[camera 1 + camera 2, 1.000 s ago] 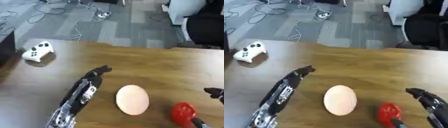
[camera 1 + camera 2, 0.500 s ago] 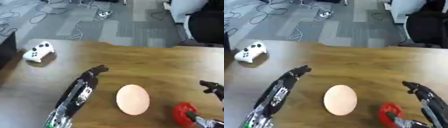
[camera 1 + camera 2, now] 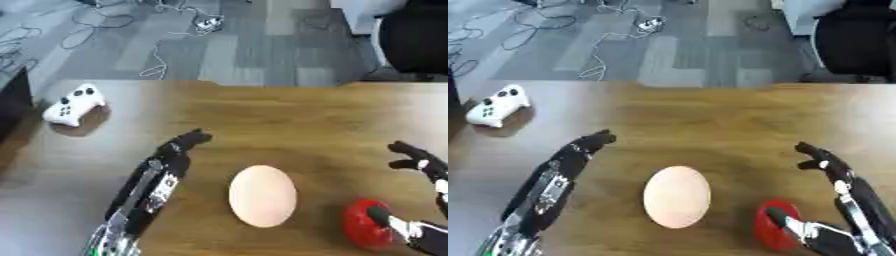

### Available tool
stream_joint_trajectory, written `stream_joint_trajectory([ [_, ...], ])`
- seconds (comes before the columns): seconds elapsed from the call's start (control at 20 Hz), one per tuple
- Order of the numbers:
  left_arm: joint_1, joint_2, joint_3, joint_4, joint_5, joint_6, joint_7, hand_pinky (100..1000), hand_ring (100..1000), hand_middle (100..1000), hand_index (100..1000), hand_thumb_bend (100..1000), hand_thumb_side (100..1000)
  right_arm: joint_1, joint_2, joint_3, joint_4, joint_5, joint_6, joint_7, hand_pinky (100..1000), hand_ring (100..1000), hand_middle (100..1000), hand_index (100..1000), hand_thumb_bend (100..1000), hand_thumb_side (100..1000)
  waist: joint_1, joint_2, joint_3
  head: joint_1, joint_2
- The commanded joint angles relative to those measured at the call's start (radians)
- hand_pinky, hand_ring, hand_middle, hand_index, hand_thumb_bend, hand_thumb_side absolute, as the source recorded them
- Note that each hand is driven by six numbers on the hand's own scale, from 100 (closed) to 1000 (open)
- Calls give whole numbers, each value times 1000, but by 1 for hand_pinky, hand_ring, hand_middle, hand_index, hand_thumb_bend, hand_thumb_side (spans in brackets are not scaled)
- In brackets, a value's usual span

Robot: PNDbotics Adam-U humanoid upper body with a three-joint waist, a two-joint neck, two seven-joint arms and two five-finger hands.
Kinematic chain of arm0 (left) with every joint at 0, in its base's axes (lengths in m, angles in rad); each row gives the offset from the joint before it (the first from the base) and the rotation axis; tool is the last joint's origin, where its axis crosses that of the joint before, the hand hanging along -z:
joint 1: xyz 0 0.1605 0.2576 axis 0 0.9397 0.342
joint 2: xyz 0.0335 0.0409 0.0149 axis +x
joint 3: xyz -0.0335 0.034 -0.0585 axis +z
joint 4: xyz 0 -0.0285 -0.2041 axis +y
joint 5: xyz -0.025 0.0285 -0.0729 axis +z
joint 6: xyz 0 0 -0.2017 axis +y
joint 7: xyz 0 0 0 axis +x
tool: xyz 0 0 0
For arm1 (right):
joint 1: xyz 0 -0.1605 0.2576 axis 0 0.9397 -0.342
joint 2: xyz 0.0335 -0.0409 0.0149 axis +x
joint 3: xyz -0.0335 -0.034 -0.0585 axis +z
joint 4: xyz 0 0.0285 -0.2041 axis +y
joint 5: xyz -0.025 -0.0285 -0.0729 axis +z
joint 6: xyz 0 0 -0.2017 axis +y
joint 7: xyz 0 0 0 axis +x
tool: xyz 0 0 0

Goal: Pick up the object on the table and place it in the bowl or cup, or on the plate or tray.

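Right hand [image 3: 833,175] has crept inward w/ fingers spread, thumb at the red rounded object [image 3: 776,231], nothing held; beige oval plate [image 3: 676,196] unfilled; left hand [image 3: 579,150] straight-fingered.

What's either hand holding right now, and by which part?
Nothing. Left hand open beside the plate; right hand open, its thumb over the red object, not gripping.

Your two head cameras look steeply down and forward over the wooden table [image 3: 289,115] from close above it, with grey floor and a black chair [image 3: 852,40] beyond its far edge. Both share nearly the whole scene. The left eye view sets everything further right, cutting off the right hand [image 3: 833,172] just past its fingers, while the right eye view shows it whole.
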Motion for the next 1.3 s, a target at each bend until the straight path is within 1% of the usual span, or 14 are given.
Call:
stream_joint_trajectory([
  [0.05,-5,-1,6,-23,-6,-3,0,1000,1000,800,865,157,965,-19,-1,-17,19,1,-5,-13,1000,761,883,997,735,664,1,-10,3,-10,-7],
  [0.25,-4,-3,6,-21,-8,-3,0,1000,1000,798,865,157,967,-20,14,-5,59,49,14,-32,1000,762,883,998,746,680,3,-8,2,-10,2],
  [0.4,-2,-3,6,-19,-11,-2,0,1000,1000,797,866,157,967,-4,24,16,68,59,14,-27,1000,761,882,999,743,677,2,-10,-2,-9,11],
  [0.5,1,-2,6,-17,-12,-2,0,1000,1000,796,866,157,967,28,30,36,56,49,19,-21,1000,753,876,999,739,670,-1,-16,-3,-6,18],
  [0.65,9,2,6,-12,-14,-2,0,1000,1000,796,866,158,967,90,46,68,31,-9,37,-23,1000,741,866,994,741,666,-7,-26,-7,-1,30],
  [0.75,13,4,7,-9,-15,-1,1,1000,1000,796,866,158,968,117,52,82,16,-37,51,-22,1000,740,863,992,741,668,-11,-32,-13,2,35],
  [1.0,18,7,8,-4,-15,-2,2,1000,1000,796,866,158,967,139,61,93,-8,-37,72,-8,1000,739,862,989,740,672,-13,-41,-21,3,41],
  [1.3,21,8,11,-6,-16,-4,5,1000,1000,795,865,157,966,139,62,90,-39,-37,74,-2,1000,739,862,987,737,679,-11,-44,-20,2,40],
])
